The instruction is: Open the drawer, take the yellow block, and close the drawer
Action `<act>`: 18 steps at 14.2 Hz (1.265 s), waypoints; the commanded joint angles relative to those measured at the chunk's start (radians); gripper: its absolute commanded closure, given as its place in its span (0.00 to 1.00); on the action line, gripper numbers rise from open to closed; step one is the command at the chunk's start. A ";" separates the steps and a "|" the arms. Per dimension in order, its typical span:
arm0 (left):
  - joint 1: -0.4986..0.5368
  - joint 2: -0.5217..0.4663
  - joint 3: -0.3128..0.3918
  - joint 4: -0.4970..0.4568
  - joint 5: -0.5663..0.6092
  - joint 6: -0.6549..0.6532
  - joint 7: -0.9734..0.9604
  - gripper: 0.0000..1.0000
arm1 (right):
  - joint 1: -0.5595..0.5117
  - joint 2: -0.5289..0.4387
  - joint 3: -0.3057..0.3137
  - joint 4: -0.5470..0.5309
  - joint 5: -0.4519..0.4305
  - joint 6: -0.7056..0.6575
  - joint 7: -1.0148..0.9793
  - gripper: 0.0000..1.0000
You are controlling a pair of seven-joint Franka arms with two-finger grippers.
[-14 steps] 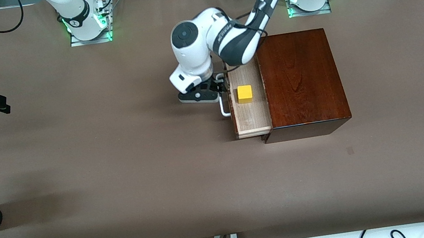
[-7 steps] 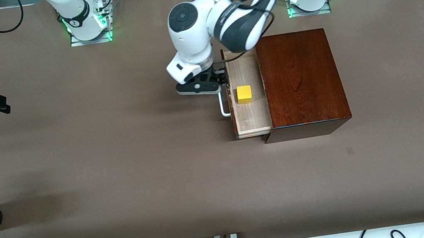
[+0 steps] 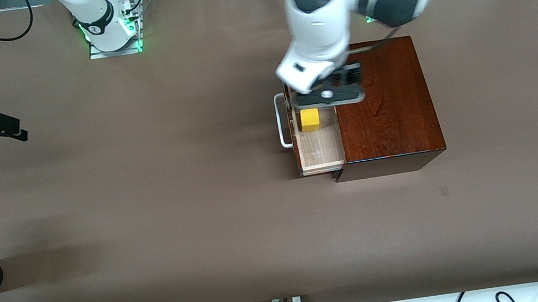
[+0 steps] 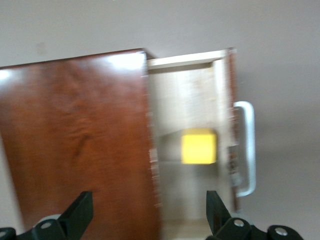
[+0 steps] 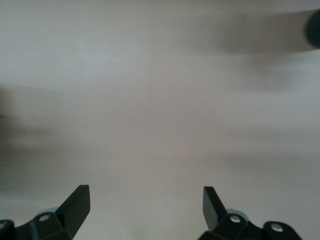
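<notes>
Drawer [image 3: 319,138] of the reddish-brown wooden box [image 3: 383,102] stands pulled out, a bit right of the middle of the front view, with its pale wood inside showing. The white bar handle [image 3: 282,122] sticks out from the drawer's dark front, toward the right arm's end of the table. The yellow block [image 3: 309,119] sits on the drawer's floor, close to the front wall where the handle is. The left arm comes down from the upper right of the front view and hangs over the box. The left gripper [image 3: 329,95] is up in the air over the drawer and the edge of the box top, just above the block in the front view. In the left wrist view its two dark fingers [image 4: 80,214] are spread wide apart and hold nothing, and the yellow block [image 4: 199,146] shows in the drawer between them, farther off. The right gripper [image 3: 4,127] is starting to move right from the far left edge of the front view, over the bare brown table [image 3: 148,201], well apart from the box. In the right wrist view its fingers [image 5: 77,202] are also spread wide with nothing between them.
</notes>
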 commanded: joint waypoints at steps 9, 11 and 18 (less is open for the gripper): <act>0.407 -0.160 0.000 -0.038 -0.053 -0.170 0.449 0.00 | 0.137 0.029 0.372 0.035 0.008 0.057 1.234 0.00; 0.483 -0.179 -0.002 -0.078 -0.072 -0.090 0.451 0.00 | 0.229 0.064 0.372 0.036 -0.004 0.135 1.539 0.00; 0.557 -0.421 -0.003 -0.383 -0.075 0.143 0.531 0.00 | 0.500 0.309 0.370 0.213 -0.102 0.293 2.406 0.00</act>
